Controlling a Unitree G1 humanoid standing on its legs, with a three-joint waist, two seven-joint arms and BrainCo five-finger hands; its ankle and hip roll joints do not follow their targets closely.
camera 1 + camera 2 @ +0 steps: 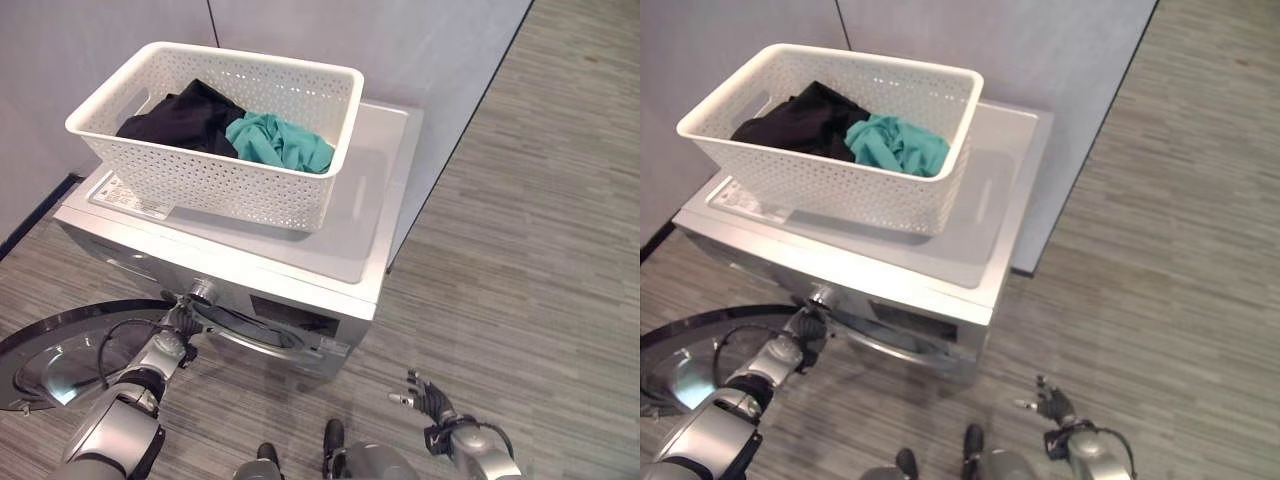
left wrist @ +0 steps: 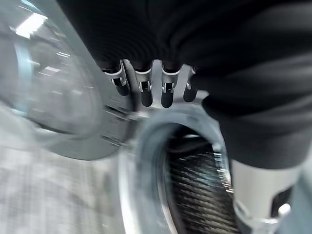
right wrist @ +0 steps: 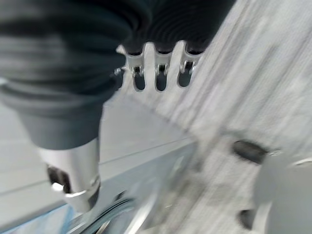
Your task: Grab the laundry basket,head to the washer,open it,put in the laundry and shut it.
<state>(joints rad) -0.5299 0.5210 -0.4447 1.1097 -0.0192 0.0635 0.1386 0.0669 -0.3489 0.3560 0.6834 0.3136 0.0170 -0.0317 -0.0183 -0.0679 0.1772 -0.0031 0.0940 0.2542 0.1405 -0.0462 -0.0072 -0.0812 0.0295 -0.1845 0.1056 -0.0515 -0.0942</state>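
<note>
A white perforated laundry basket (image 1: 232,190) stands on top of the silver washer (image 1: 372,205). Inside it lie a black garment (image 1: 185,118) and a teal garment (image 1: 281,143). The washer's round door (image 1: 58,356) is swung open to the left, level with the floor side. My left hand (image 1: 181,331) is at the upper left rim of the drum opening (image 2: 195,187), with straight fingers (image 2: 146,90) holding nothing. My right hand (image 1: 432,398) hangs low over the floor right of the washer, its fingers (image 3: 161,73) spread and empty.
A grey partition wall (image 1: 420,50) rises right behind the washer. Wood-patterned floor (image 1: 545,250) stretches to the right. A knob (image 1: 203,291) sits on the washer's front panel just above my left hand.
</note>
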